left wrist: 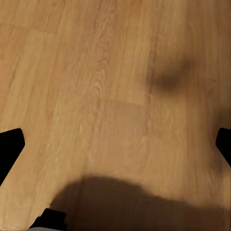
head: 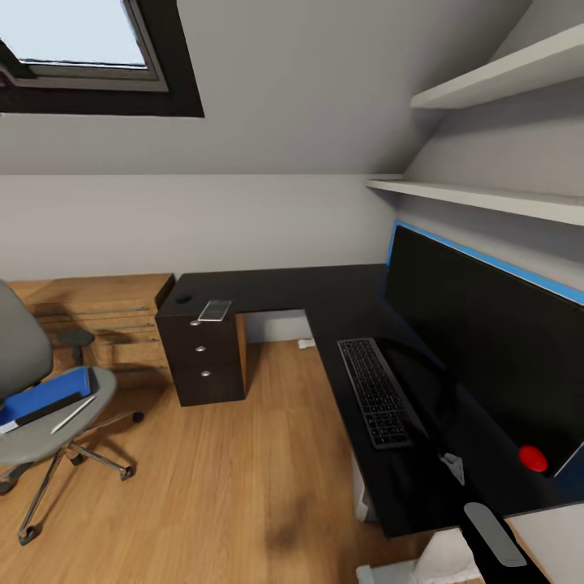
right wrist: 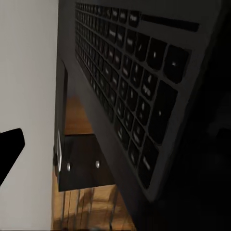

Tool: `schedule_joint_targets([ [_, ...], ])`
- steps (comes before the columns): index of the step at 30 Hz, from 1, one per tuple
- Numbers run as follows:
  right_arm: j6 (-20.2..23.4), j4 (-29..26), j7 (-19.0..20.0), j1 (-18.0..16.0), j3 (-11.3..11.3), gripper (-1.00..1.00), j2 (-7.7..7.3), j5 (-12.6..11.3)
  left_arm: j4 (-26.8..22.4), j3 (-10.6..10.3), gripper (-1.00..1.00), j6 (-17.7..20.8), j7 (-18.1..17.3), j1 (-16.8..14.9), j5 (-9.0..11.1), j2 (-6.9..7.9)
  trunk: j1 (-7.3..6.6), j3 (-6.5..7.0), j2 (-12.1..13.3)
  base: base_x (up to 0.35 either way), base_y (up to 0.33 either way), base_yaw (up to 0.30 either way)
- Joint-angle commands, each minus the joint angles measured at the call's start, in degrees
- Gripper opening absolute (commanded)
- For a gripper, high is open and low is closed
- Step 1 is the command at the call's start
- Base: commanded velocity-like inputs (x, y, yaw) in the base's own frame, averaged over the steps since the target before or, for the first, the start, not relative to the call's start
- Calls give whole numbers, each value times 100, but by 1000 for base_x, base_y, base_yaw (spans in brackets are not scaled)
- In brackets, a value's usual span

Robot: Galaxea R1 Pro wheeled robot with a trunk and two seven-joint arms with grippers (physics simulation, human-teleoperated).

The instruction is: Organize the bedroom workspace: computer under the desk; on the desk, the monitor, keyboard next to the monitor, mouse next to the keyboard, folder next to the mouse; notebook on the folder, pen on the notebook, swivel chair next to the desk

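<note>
We are seeing the keyboard lying slim and dark on the tabletop beside the monitor; the folder is sitting on the swivel chair. Both pincers are open.

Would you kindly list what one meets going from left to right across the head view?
Swivel chair carrying the folder → drawer unit of the desk → keyboard → monitor.
</note>
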Motion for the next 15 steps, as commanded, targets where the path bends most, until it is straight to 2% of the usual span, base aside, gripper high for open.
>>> schedule_joint_targets([
  [1,43,2,10,-3,-14,100,1,-47,5,-45,100,-26,7,-4,61,4,-4,-6,-4,-312,0,0],
  [15,50,6,10,-3,-9,100,1,-47,12,-45,100,-17,10,-4,67,15,-4,-6,-4,-317,0,0],
])
